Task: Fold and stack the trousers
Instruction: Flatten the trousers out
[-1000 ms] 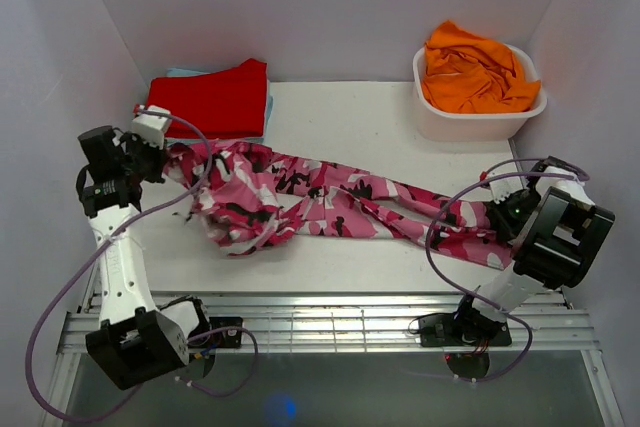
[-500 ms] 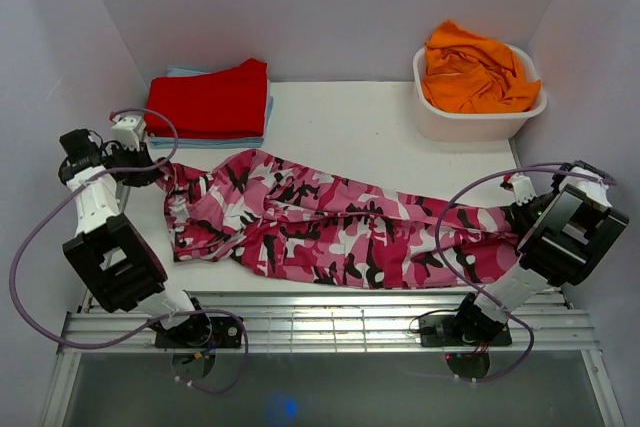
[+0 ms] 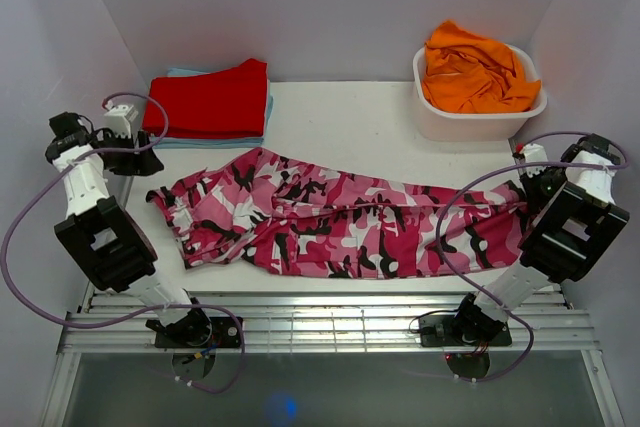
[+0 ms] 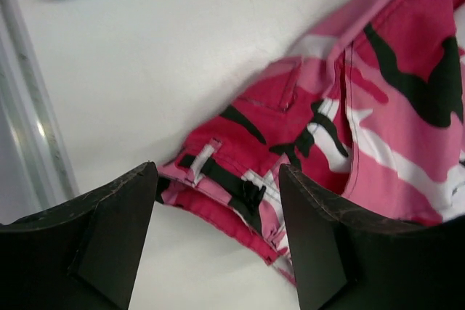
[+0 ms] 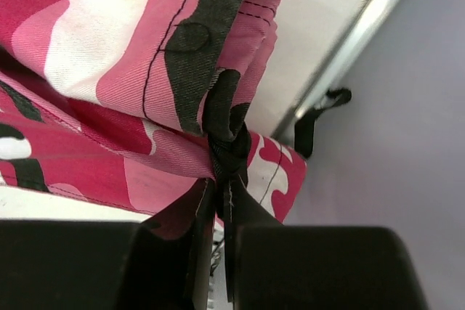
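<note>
The camouflage trousers [image 3: 340, 217] lie stretched left to right across the white table, waist at the left, leg ends at the right. My left gripper [image 3: 143, 163] hovers just off the waist corner, open, with nothing between its fingers. In the left wrist view the waistband [image 4: 240, 186] lies on the table below the spread left gripper [image 4: 218, 172]. My right gripper [image 3: 528, 187] is at the right end of the table. Seen from the right wrist, the right gripper [image 5: 221, 186] is shut on a bunched leg hem [image 5: 229, 143] of the trousers.
A folded red garment [image 3: 210, 97] rests on a blue cloth at the back left. A white tub [image 3: 480, 119] with an orange garment [image 3: 475, 72] stands at the back right. Side walls are close to both arms, and a metal rail [image 3: 330, 327] runs along the near edge.
My left gripper has opened and let go of the waist, which now lies on the table. Both arms moved outward, and the trousers went from bunched to stretched out flat.
</note>
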